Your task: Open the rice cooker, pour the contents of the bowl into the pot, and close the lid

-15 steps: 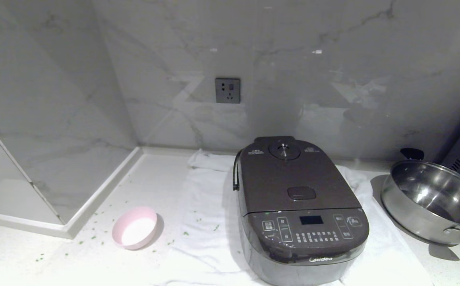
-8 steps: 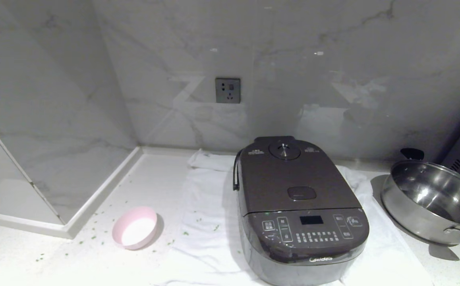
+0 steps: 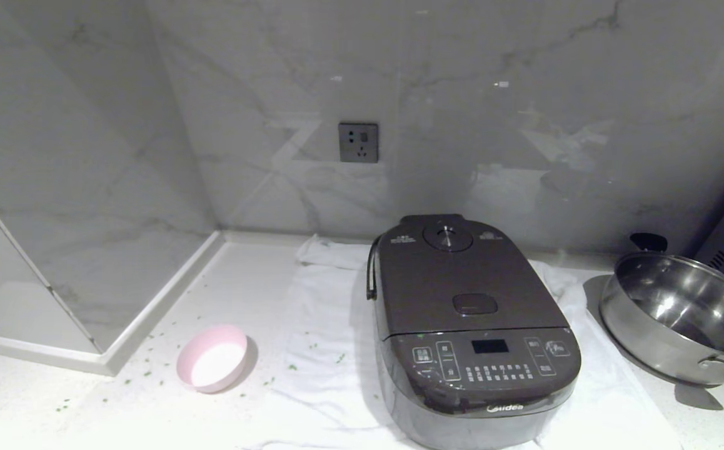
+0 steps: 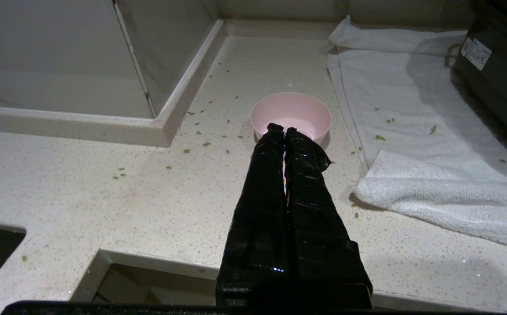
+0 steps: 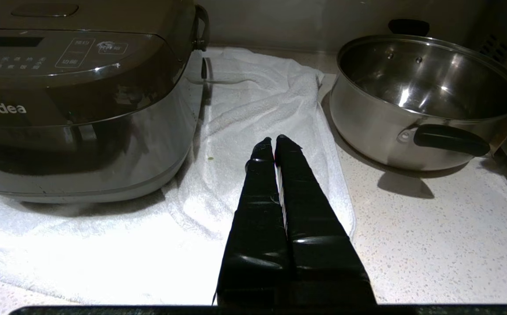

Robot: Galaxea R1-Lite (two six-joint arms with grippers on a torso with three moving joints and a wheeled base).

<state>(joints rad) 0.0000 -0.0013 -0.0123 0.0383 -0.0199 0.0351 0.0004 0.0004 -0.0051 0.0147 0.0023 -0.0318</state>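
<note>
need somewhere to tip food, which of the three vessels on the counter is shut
The rice cooker: its lid is down. The pink bowl and steel pan stand open-topped.

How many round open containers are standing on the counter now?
2: the pink bowl on the bare counter left of the rice cooker, and the steel pan at its right. Others may be hidden.

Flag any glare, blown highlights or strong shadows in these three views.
Head view: towel and bowl interior nearly blown white. Left wrist view: rice cooker sunk in shadow, darkening the towel beside it. Right wrist view: towel washed out under the cooker; bright glints inside the steel pan, which casts a hard shadow.
</note>
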